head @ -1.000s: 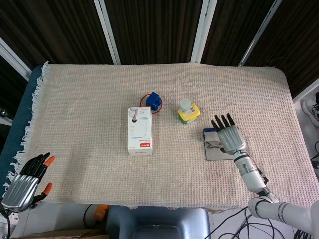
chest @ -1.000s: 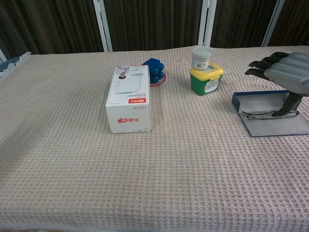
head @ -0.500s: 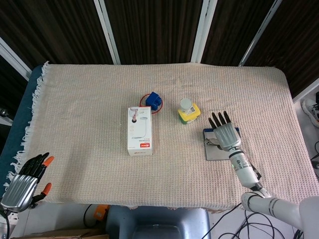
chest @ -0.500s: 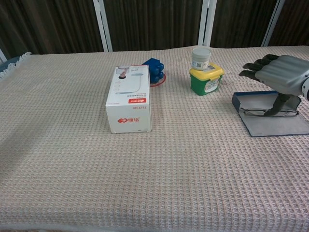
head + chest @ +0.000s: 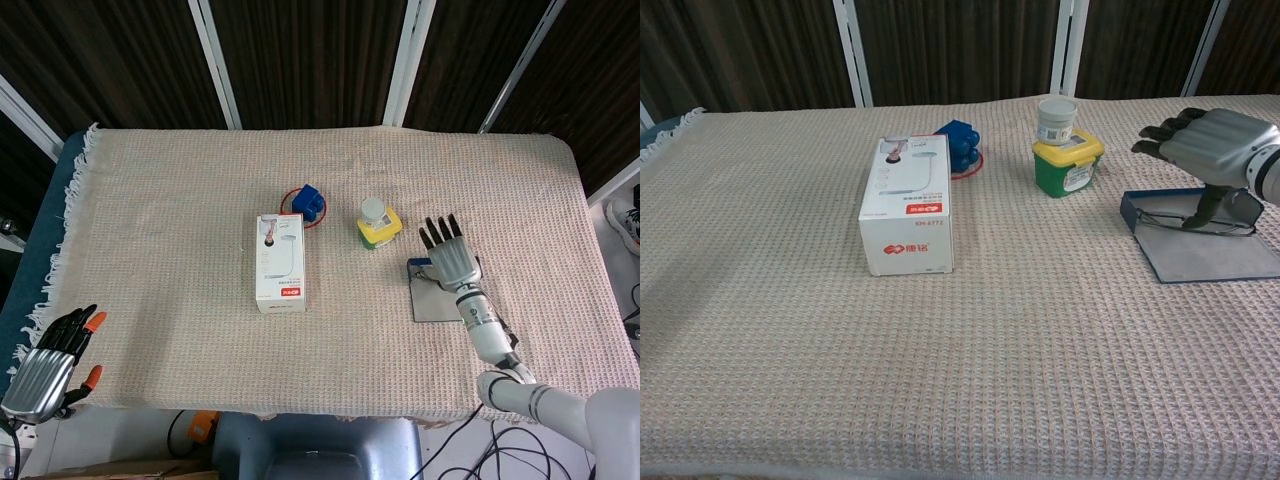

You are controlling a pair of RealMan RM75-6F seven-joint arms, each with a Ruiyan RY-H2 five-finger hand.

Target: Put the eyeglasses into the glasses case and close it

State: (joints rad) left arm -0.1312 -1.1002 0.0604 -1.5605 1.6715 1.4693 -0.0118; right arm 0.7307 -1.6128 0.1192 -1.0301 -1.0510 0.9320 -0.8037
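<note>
An open dark-blue glasses case (image 5: 1210, 256) lies flat on the woven cloth at the right, also seen in the head view (image 5: 430, 303). The thin-framed eyeglasses (image 5: 1163, 214) lie in the far half of the case. My right hand (image 5: 1208, 146) hovers over that half with its fingers spread forward, and its thumb reaches down onto the eyeglasses. In the head view the right hand (image 5: 451, 260) covers most of the glasses. My left hand (image 5: 48, 362) hangs off the table's near left corner, holding nothing.
A white carton (image 5: 907, 205) stands mid-table. A green jar with a yellow lid (image 5: 1066, 152) sits just left of the case. Behind the carton a blue object rests on a thin red ring (image 5: 960, 146). The cloth's fringed edge runs along the left.
My right hand has moved toward the far side and a little left. The eyeglasses slid with the thumb a little toward the far side of the case. The left hand has barely moved.
</note>
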